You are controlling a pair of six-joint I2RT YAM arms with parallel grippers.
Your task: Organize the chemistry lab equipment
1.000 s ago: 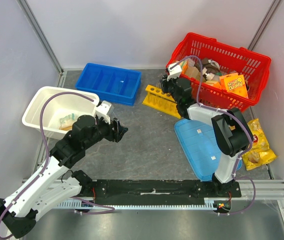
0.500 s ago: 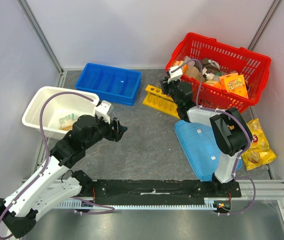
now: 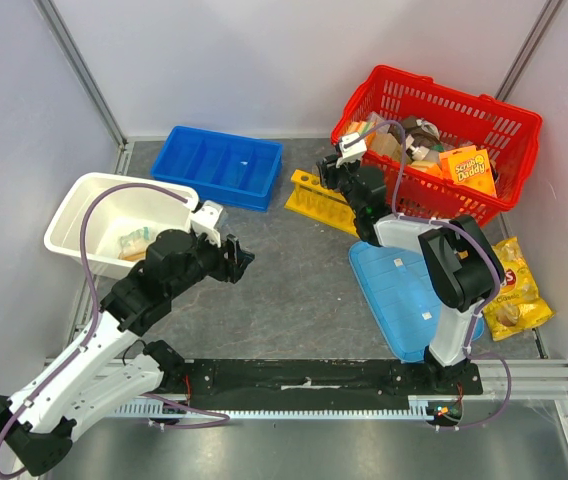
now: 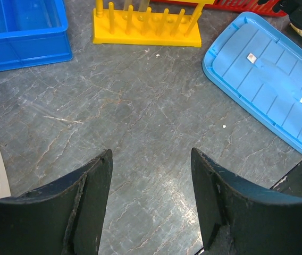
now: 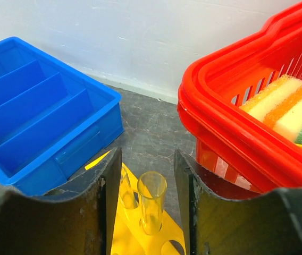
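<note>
**Top view:** The yellow test-tube rack (image 3: pixel 316 195) lies on the surface (image 3: pixel 284 280) at 1 o'clock from centre, between the blue divided tray (image 3: pixel 219 165) and the red basket (image 3: pixel 434 125). The right gripper (image 3: pixel 336 178) hangs over the rack's blue-tray half. The left gripper (image 3: pixel 241 258) hovers over bare surface at 9 o'clock, beside the white bin (image 3: pixel 74 205), which holds a small clear bag (image 3: pixel 136 240).

**Left wrist view:** The left fingers (image 4: pixel 92 196) are spread with nothing between them. The rack is well ahead at 12 o'clock and a blue lid (image 4: pixel 268 79) lies at 2 o'clock.

**Right wrist view:** A clear tube (image 5: pixel 152 201) stands upright in a rack hole, with a second tube (image 5: pixel 125 187) just beside it. The right fingers (image 5: pixel 185 207) flank the first tube, parted slightly wider than it, with a sliver of gap showing.

**Progress:** At least two tubes appear racked and the bag binned, so the task looks well underway. No loose tubes and no rubber band show in any view, so what is left cannot be told.
</note>
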